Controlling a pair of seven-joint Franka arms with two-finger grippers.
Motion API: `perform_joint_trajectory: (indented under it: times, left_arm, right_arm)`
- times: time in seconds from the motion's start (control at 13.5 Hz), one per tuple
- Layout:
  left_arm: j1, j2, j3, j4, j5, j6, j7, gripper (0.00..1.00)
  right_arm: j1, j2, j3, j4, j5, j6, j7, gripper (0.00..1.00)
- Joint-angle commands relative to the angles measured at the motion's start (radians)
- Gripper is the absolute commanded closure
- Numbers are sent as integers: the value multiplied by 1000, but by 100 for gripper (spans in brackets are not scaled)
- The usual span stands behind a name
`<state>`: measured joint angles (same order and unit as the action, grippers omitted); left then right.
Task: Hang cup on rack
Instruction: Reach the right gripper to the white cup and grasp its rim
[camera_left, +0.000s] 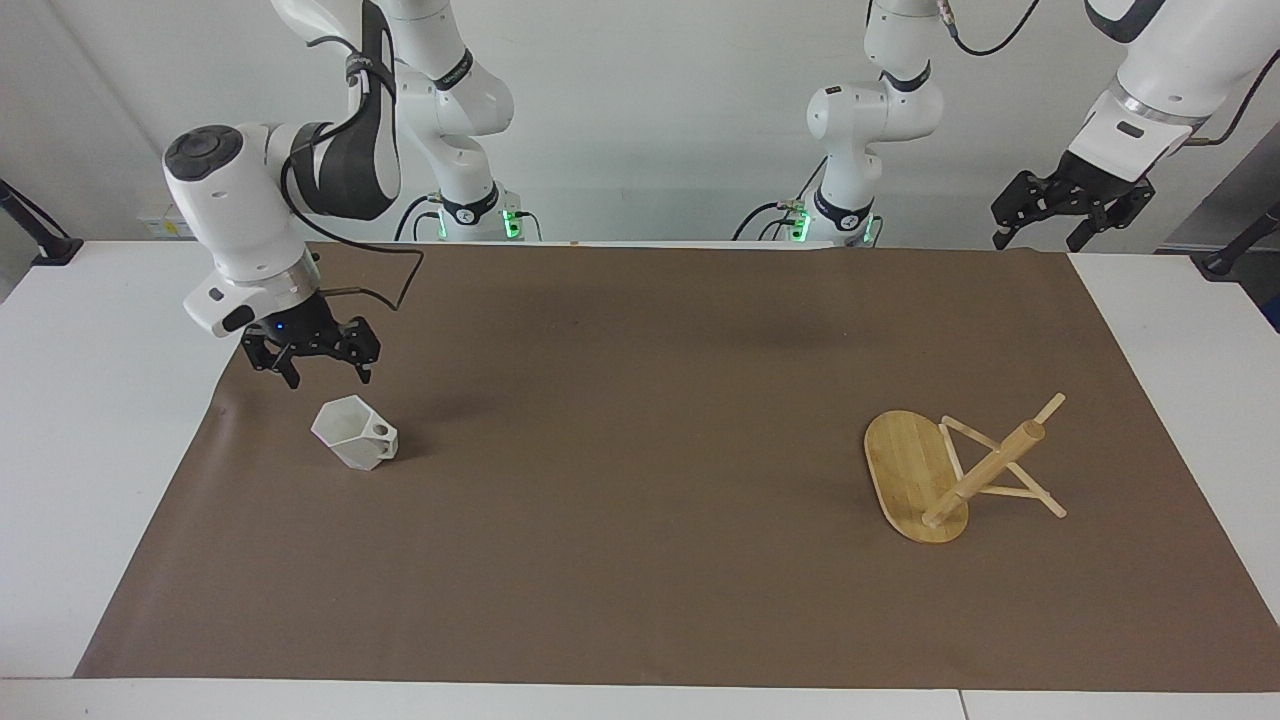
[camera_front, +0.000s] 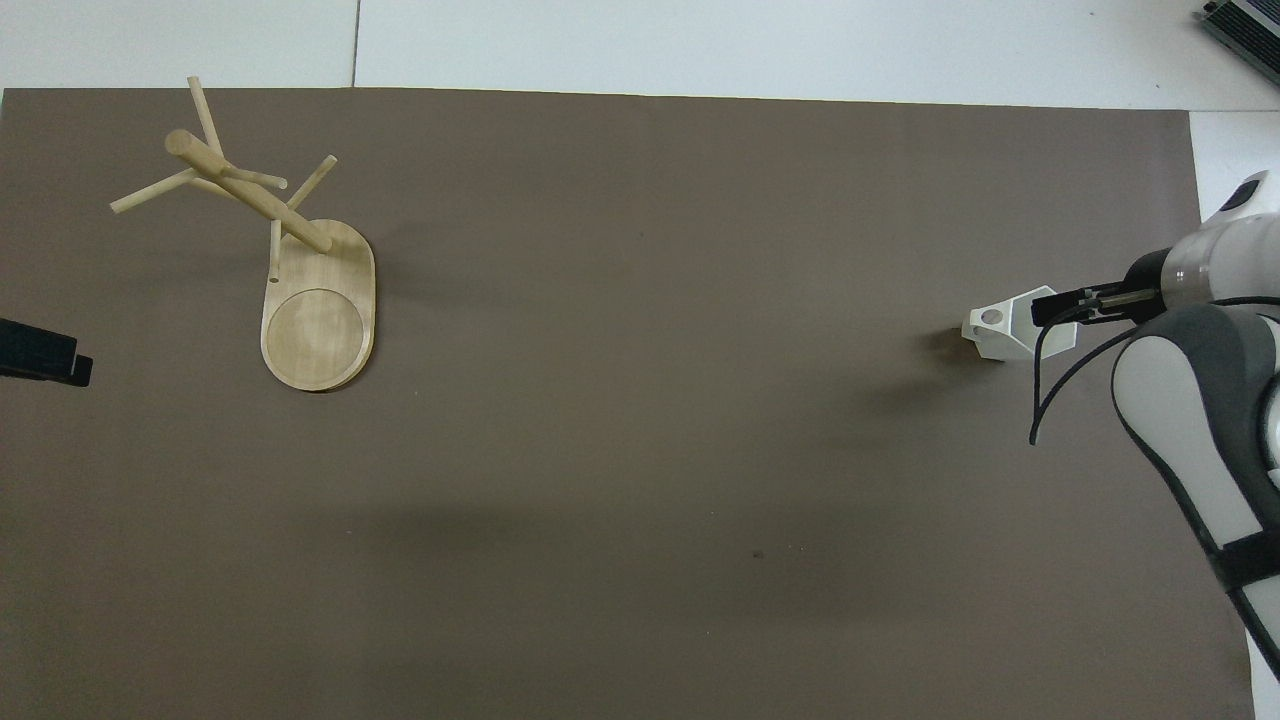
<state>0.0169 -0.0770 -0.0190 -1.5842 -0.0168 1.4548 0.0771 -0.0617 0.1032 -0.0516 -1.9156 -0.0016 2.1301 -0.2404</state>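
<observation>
A: Where's the cup (camera_left: 354, 443)?
B: On the brown mat (camera_left: 640, 450); right gripper (camera_left: 312, 375), fingers spread, empty, hangs at its eleven o'clock in the facing view.
A: Left gripper (camera_left: 1070, 225)?
B: Waiting, released; rack (camera_left: 955, 470) standing upright.

Rack (camera_front: 318, 320) at ten o'clock, post upright. Cup (camera_front: 1000, 335) at three o'clock, partly covered by right arm (camera_front: 1190, 400). Left gripper (camera_front: 45, 352) tip at nine o'clock.
</observation>
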Motion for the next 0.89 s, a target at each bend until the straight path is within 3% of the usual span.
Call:
perform_joint_trajectory:
  times: [0.0,0.22,0.81]
  left_arm:
    - [9,-23,-7,-20,8,-7,-7,0]
    - [9,-23,-7,-20,8,-7,-7,0]
    - [9,-23,-7,-20,8,-7,-7,0]
  right_arm:
    - [-42,26,7,-2,2,45,-92,0]
    - [-72,67,7,-3,2,96,-165,0]
    - [-64,101,9,-83,2,218,-134,0]
